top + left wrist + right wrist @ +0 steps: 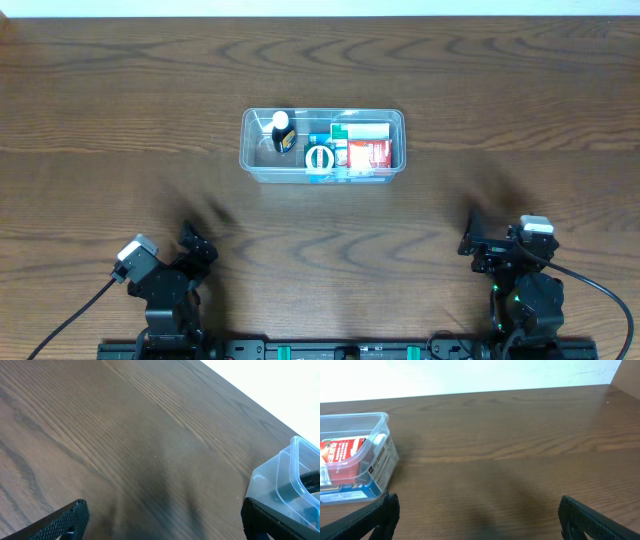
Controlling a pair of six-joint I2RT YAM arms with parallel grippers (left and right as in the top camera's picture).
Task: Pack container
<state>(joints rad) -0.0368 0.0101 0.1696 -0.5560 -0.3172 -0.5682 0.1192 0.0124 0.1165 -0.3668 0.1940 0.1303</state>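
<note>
The clear plastic container (252, 143) stands on the wooden table, centre back. Inside it are a small dark bottle with a white cap (282, 131) at the left, a white tape-like ring (320, 158) in the middle, and a red and white box (368, 151) with a blue box beside it at the right. The container's corner shows at the right edge of the left wrist view (295, 467) and at the left of the right wrist view (375, 422). My left gripper (162, 520) is open and empty near the front left. My right gripper (477, 515) is open and empty near the front right.
The dark wooden table (120, 120) stretches around the container. A white wall edge runs along the back. Cables trail from both grippers towards the front edge.
</note>
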